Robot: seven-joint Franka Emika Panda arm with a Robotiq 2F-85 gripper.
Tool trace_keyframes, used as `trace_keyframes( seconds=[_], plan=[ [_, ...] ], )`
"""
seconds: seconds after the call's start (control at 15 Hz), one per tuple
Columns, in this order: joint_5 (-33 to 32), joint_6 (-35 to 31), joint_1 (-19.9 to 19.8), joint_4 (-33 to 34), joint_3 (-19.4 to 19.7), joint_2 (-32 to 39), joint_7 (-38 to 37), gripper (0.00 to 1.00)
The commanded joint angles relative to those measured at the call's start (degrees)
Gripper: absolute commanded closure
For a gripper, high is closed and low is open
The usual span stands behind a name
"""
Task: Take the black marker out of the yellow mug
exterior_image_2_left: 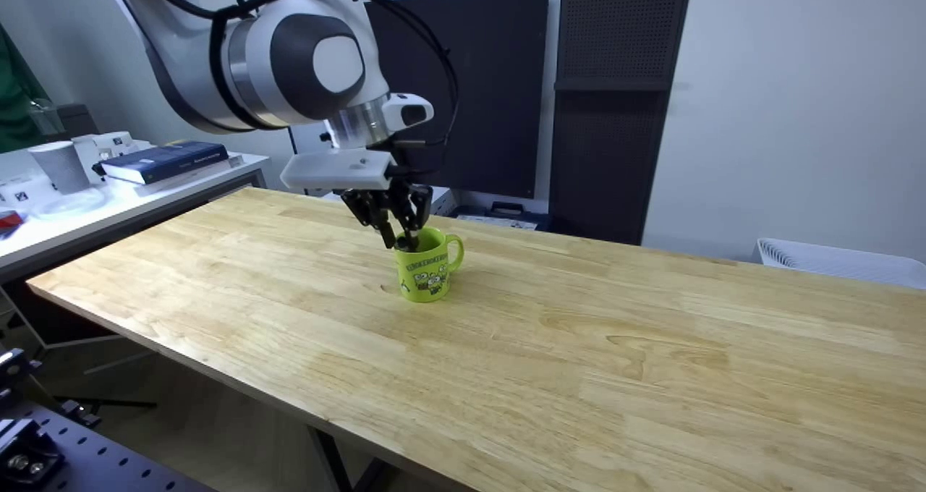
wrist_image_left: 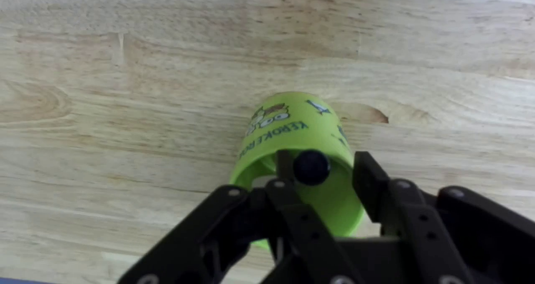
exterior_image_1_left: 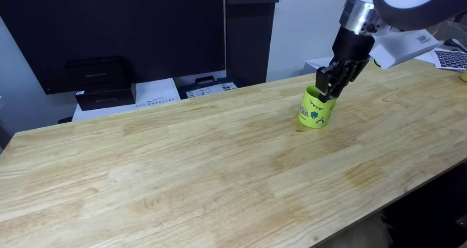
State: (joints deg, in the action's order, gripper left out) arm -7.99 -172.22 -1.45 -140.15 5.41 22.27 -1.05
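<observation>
The yellow mug (exterior_image_1_left: 314, 113) stands upright on the wooden table; it also shows in an exterior view (exterior_image_2_left: 427, 278), with its handle to the right, and in the wrist view (wrist_image_left: 292, 121). The black marker (wrist_image_left: 311, 167) stands in the mug, its round dark end facing the wrist camera; its lower part is hidden. My gripper (wrist_image_left: 325, 173) is open over the mug's mouth. The marker's end lies between the fingers, close beside the left finger and apart from the right one. The right finger is at the mug's rim. The gripper also shows in both exterior views (exterior_image_1_left: 325, 91) (exterior_image_2_left: 402, 239).
The wooden table (exterior_image_1_left: 182, 167) has a long front edge. A laptop (exterior_image_1_left: 452, 59) sits at its far right. A side table holds a blue book (exterior_image_2_left: 163, 163) and a grey cup (exterior_image_2_left: 61, 166). A black box (exterior_image_1_left: 105, 96) and a white basket (exterior_image_2_left: 839, 260) stand beyond the table.
</observation>
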Motion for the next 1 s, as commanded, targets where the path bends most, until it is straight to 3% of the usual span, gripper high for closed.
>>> trace_keyframes(
  seconds=[0.0, 0.2, 0.93],
  plan=[
    [0.7, -0.2, 1.1, 2.6, 1.0, 0.5, 0.1, 0.89],
    [0.6, -0.5, 1.2, 2.7, 1.6, 0.1, 0.0, 1.00],
    [1.4, 0.6, -0.3, 1.4, 0.3, -3.0, 1.5, 1.00]
  ],
)
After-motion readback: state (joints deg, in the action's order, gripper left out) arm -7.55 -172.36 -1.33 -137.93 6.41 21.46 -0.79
